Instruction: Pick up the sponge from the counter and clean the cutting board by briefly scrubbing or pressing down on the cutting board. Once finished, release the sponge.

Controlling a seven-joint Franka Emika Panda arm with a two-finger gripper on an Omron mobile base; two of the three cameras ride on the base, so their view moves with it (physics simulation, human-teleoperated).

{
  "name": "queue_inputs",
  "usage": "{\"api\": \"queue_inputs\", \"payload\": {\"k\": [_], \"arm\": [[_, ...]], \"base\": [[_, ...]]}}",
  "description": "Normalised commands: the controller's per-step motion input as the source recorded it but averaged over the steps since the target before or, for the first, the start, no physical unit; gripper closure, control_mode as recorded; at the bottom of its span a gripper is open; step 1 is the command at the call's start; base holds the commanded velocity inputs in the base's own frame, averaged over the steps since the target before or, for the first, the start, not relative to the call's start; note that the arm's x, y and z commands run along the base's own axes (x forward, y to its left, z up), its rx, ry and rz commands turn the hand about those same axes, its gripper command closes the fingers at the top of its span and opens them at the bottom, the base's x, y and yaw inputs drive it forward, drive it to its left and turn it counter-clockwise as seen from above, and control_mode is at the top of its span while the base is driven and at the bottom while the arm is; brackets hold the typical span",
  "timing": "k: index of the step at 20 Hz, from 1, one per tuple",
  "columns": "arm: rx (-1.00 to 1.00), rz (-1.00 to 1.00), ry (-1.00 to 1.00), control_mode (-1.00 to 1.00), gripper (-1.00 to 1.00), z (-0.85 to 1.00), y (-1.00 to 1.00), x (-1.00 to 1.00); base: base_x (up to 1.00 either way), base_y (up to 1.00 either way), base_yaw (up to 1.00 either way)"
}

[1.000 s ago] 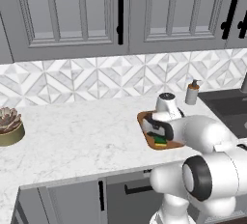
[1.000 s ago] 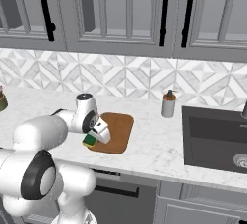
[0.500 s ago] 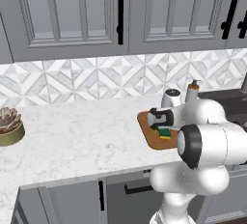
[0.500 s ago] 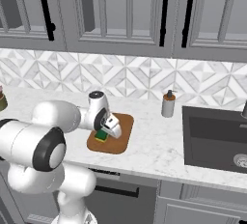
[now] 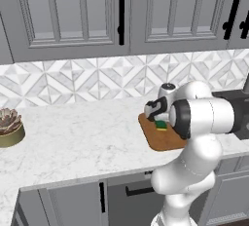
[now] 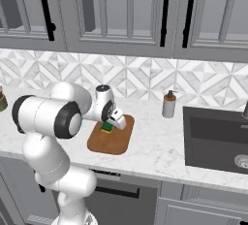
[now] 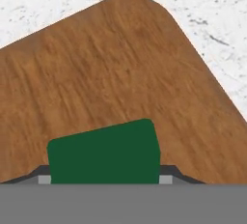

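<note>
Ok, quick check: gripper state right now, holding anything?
Gripper: shut on the sponge, green side toward the hand camera, over the cutting board.

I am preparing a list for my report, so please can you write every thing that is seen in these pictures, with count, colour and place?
sponge: 1, dark green top over yellow, on the cutting board, between the end effector's fingers
cutting board: 1, reddish-brown wood, on the counter left of the sink
counter: 1, white marble-look, above grey cabinets
soap bottle: 1, grey-brown, on the counter just left of the sink's back corner
sink: 1, dark, set in the counter at the right
potted succulent: 1, reddish-green leaves in a brownish pot, far left of the counter
upper cabinets: several doors, grey with black handles, above the backsplash
backsplash: 1, grey-white patterned tile, behind the counter
end effector: 1, white and dark, shut on the sponge over the board
</note>
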Motion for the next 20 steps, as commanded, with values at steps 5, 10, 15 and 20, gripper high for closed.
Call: {"api": "queue_inputs", "payload": {"k": [5, 10, 15, 20], "arm": [[0.0, 0.0, 0.0, -1.0, 1.0, -0.06, -0.04, 0.3], [0.0, 0.0, -0.01, -1.0, 1.0, -0.28, 0.0, 0.11], [-0.01, 0.0, -0.09, -1.0, 1.0, -0.41, 0.0, -0.04], [-0.05, 0.0, -0.1, -1.0, 1.0, -0.4, 0.0, -0.15]], "base": [[0.0, 0.0, 0.0], [0.0, 0.0, 0.0], [0.0, 0.0, 0.0], [0.0, 0.0, 0.0]]}}
